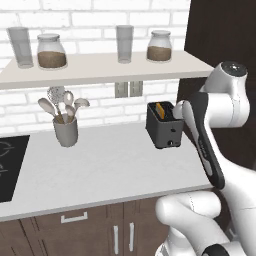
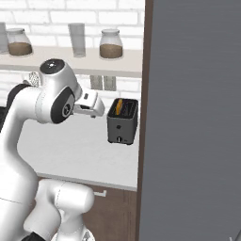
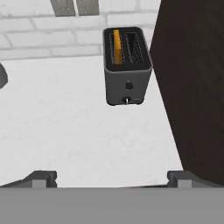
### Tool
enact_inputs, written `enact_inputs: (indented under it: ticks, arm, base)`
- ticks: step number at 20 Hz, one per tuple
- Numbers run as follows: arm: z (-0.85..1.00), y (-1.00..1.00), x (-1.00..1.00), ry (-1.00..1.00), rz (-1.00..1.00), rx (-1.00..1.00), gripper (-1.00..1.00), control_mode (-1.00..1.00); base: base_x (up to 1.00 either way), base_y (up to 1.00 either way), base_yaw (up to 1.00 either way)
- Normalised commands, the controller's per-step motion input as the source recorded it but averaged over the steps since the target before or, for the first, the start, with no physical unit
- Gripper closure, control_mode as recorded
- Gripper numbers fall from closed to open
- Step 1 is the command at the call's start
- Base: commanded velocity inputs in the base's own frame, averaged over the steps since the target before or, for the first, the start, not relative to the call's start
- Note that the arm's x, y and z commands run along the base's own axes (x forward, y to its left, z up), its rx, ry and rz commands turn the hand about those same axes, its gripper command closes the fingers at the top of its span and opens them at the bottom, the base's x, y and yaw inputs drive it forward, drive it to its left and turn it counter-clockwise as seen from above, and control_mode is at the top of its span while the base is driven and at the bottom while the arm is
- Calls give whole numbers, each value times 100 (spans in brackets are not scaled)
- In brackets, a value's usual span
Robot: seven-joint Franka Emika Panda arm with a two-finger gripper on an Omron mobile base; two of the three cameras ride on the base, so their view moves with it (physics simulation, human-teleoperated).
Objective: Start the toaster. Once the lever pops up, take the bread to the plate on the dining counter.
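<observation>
The dark grey toaster [image 1: 165, 131] [image 2: 122, 123] [image 3: 127, 74] stands on the white worktop against the brick wall, close to a dark tall cabinet. A golden slice of bread [image 3: 116, 46] [image 1: 160, 110] [image 2: 119, 106] sits upright in its left slot; the other slot is empty. In the hand view my gripper [image 3: 113, 179] hangs open above the worktop, well short of the toaster's front, with nothing between its fingertips [image 3: 43, 178]. The plate and the dining counter are out of view.
A grey utensil cup [image 1: 66, 131] with spoons stands left on the worktop [image 1: 110, 165], and a black hob [image 1: 10, 165] lies at the far left. A shelf [image 1: 100, 70] above carries jars and glasses. The dark cabinet [image 3: 192, 87] [image 2: 193, 117] walls off the right side.
</observation>
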Motion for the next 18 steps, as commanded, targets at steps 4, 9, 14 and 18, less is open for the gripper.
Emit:
enact_inputs:
  ticks: [4, 9, 14, 18]
  arm:
    - [0, 0, 27, -4, 0, 0, -100, -100]
    - [0, -2, 38, 0, -1, 0, -100, -100]
    - [0, -7, 38, 0, -1, 0, -100, -100]
    - [-2, -8, 33, 0, 0, 0, -100, -100]
  base:
    - [0, 0, 0]
    - [0, 0, 0]
    - [0, 0, 0]
    - [0, 0, 0]
